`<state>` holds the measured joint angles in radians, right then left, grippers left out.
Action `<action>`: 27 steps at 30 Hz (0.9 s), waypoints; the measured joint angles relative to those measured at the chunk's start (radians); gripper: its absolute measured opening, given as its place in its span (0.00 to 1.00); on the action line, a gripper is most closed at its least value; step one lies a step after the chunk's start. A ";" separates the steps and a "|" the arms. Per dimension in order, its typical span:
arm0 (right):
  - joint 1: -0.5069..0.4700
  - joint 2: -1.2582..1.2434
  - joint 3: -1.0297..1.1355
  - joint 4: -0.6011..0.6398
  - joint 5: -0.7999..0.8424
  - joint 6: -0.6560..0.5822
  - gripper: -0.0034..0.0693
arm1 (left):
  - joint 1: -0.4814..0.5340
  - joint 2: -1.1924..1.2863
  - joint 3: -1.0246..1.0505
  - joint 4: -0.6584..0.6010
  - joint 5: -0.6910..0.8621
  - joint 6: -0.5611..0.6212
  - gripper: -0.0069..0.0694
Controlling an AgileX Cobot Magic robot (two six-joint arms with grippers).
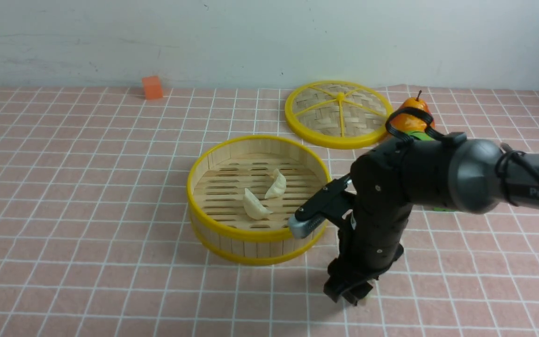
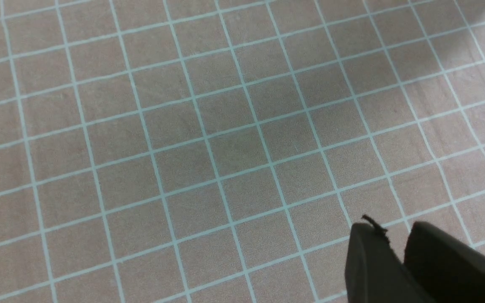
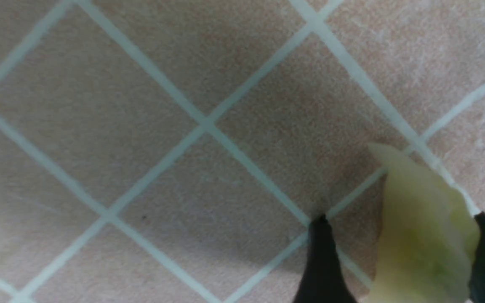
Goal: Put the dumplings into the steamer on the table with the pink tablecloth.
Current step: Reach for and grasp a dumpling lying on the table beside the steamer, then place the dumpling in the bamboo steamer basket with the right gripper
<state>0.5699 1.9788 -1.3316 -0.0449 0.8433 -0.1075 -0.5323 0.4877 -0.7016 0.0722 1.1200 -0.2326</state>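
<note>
two pale cream pleated dumplings (image 1: pixel 265 196) sitting in round bamboo steamer (image 1: pixel 213 234) | my right gripper (image 3: pixel 398 256) straddling third dumpling (image 3: pixel 423 231), jaws not closed | left gripper (image 2: pixel 398 252) idling nearly shut, holding nothing

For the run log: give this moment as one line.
right gripper: down at tablecloth, around dumpling | steamer: two dumplings inside | left gripper: empty

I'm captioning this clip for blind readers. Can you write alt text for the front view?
The right gripper is down at the pink tablecloth, just near-right of a bamboo steamer that holds two dumplings. Behind the steamer lie its woven lid, an orange toy fruit and, far left, an orange cube.
</note>
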 joint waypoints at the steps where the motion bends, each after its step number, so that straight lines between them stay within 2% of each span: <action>1: 0.000 0.000 0.000 -0.006 0.000 0.004 0.65 | 0.000 0.000 0.000 0.000 0.000 0.000 0.26; 4: 0.000 0.000 0.000 -0.011 0.000 0.017 0.61 | 0.000 0.000 0.000 0.000 0.000 0.000 0.26; 6: 0.001 0.001 0.000 -0.014 -0.006 0.019 0.52 | 0.000 0.000 0.000 0.000 -0.004 0.000 0.26; 8: 0.001 0.002 -0.002 -0.022 -0.011 0.019 0.37 | 0.000 0.000 0.000 0.000 -0.016 0.000 0.26; 10: 0.001 0.006 -0.020 -0.025 0.001 0.019 0.33 | 0.000 0.000 0.000 0.000 -0.024 0.000 0.26; 13: 0.001 0.012 -0.070 -0.024 0.037 0.019 0.34 | 0.000 0.000 0.000 0.000 -0.034 0.000 0.26; 21: 0.001 0.027 -0.463 0.118 0.140 0.022 0.34 | 0.000 0.000 0.000 0.002 -0.050 0.000 0.26; 27: 0.001 0.133 -0.655 0.136 0.167 0.021 0.34 | 0.000 0.000 0.000 0.002 -0.052 0.000 0.26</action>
<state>0.5709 2.1121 -1.9866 0.0910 1.0101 -0.0861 -0.5323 0.4877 -0.7016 0.0744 1.0679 -0.2326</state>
